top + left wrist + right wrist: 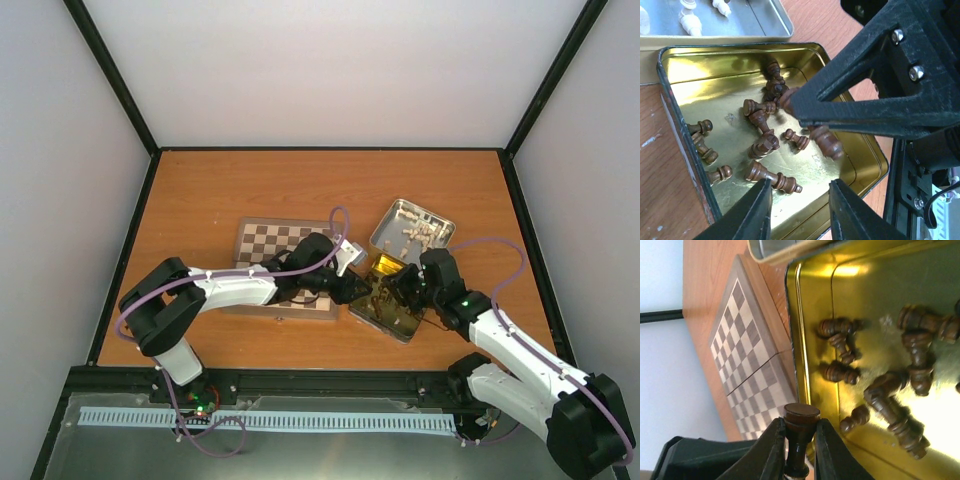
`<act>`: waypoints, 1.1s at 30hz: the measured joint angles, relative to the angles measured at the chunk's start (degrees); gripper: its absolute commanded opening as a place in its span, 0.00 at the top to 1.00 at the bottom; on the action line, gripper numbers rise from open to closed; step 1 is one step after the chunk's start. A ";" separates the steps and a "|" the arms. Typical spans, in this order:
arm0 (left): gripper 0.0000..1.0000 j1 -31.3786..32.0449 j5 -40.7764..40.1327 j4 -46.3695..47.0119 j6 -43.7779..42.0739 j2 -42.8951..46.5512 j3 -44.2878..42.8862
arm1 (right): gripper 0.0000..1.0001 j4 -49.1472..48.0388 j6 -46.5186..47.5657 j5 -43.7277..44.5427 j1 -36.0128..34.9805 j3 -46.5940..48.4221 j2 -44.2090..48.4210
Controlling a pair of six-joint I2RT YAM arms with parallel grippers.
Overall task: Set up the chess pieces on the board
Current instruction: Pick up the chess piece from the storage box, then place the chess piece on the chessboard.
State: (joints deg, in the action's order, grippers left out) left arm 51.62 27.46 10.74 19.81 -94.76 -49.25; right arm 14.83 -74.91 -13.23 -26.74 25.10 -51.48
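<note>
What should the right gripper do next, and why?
Probably pass its piece to the open, empty left gripper beside it: the right gripper is shut on a dark chess piece near the gold tin, and the board squares in view are bare.

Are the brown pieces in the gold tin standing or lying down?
Lying down: the brown pieces sprawl on their sides across the gold tin's floor.

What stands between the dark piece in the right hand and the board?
The left arm does: it lies across the board's near side, the left hand at the gold tin's board-side rim, beside the right hand gripping the dark piece. The far rows are uncovered.
</note>
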 measured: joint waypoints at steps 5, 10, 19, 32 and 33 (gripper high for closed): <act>0.58 0.00 -0.20 1.51 0.31 0.24 1.42 | 0.85 -0.31 -5.64 -4.57 0.09 -0.09 -0.15; 0.49 0.00 -1.97 3.63 1.16 4.07 5.22 | 0.85 -1.03 -11.65 -7.10 0.11 -0.11 -0.31; 0.38 0.00 -2.73 11.52 2.58 9.03 8.07 | 0.85 -2.19 -17.20 -8.63 0.11 1.14 -2.93; 0.59 0.00 -1.73 12.76 3.78 4.87 6.54 | 0.84 -5.70 -20.79 -11.34 0.11 2.29 -4.94; 0.60 0.00 -1.75 12.76 3.91 4.57 6.19 | 0.84 -5.73 -20.92 -11.45 0.11 2.29 -4.96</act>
State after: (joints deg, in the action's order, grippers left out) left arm 51.62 25.71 23.51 23.73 -90.19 -43.07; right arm 9.10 -95.83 -24.69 -26.63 27.40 -56.45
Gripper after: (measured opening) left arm 0.446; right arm 0.158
